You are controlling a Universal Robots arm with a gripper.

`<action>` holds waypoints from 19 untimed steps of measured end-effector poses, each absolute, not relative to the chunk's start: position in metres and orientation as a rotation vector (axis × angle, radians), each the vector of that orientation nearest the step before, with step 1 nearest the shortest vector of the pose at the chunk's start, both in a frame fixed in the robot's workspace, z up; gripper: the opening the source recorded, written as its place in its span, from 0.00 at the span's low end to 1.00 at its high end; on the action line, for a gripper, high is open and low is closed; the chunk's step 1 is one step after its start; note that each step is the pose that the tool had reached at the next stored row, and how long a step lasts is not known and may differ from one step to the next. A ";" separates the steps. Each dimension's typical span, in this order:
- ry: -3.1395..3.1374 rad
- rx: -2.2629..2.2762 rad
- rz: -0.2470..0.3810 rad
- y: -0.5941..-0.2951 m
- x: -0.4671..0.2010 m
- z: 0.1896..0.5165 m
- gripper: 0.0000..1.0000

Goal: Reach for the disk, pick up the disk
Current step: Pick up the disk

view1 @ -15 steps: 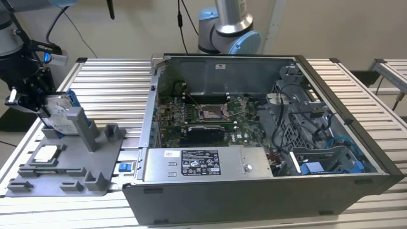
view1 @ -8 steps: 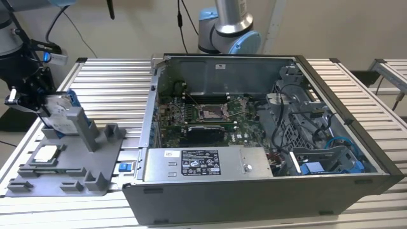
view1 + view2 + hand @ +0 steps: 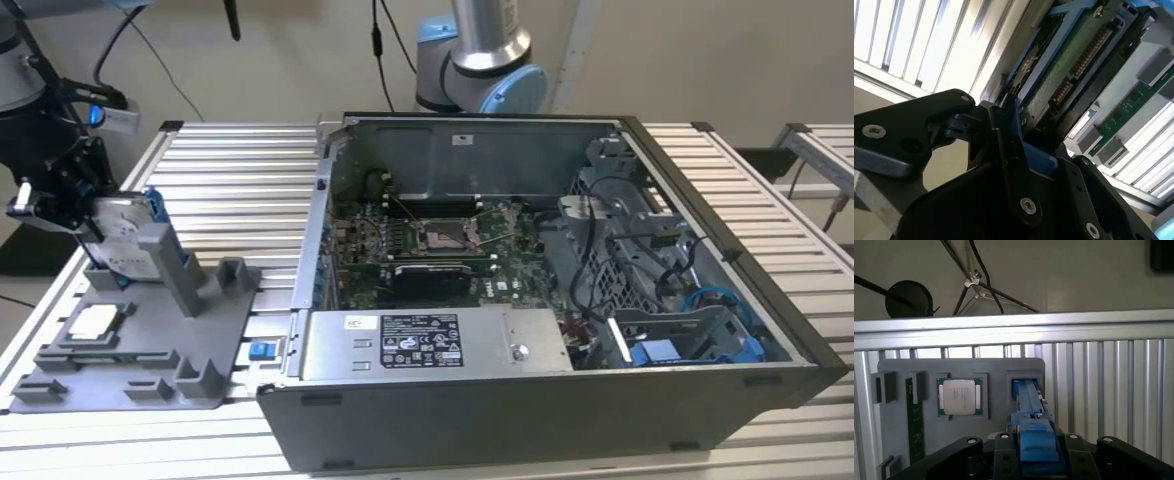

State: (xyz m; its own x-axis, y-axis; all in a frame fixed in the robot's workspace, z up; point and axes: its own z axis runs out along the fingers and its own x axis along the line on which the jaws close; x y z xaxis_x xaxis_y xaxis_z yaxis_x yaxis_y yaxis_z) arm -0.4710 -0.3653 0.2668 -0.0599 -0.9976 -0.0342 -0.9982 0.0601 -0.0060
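- The reach looks done and the grasp is the step in hand: in the exterior view the gripper (image 3: 83, 212) sits right at the disk (image 3: 123, 240), at that view's left, well apart from the open computer case (image 3: 534, 420).
- The disk stands on edge in a slot of the grey fixture (image 3: 147, 350), which lies on the slatted table (image 3: 227, 170). A tall grey post of the fixture is just beside it.
- In the first wrist view the disk's blue bracket (image 3: 1029, 400) runs from the gripper (image 3: 1036, 455) down into the slot, so I judge it not yet lifted clear.
- The black fingers (image 3: 1004, 460) sit tight against both sides of the bracket with no gap showing. The jaws look narrow and clamped on the disk, gripping the blue frame rather than the metal body.
- The second wrist view agrees: one finger (image 3: 1014, 165) lies across the blue edge, with the disk's green circuit board (image 3: 1069, 65) beyond it.
- The square chip (image 3: 959, 396) and a memory stick (image 3: 915, 420) rest in their own pockets of the fixture (image 3: 994, 370), beside the slot but apart from the fingers.
- A lift from here would call for a straight pull along the slot — any tilt could jam the bracket against the slot walls or drag the fixture up with it.
- The hold is on plastic at one end, so a firm, steady grip matters — the weight hangs below it.
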 end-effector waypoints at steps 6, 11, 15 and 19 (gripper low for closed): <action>2.267 -2.135 0.027 -0.365 -0.471 0.267 0.00; 2.245 -2.114 0.075 -0.365 -0.471 0.267 0.00; 2.243 -2.112 0.080 -0.365 -0.471 0.268 0.00; 2.252 -2.121 0.058 -0.365 -0.472 0.274 0.00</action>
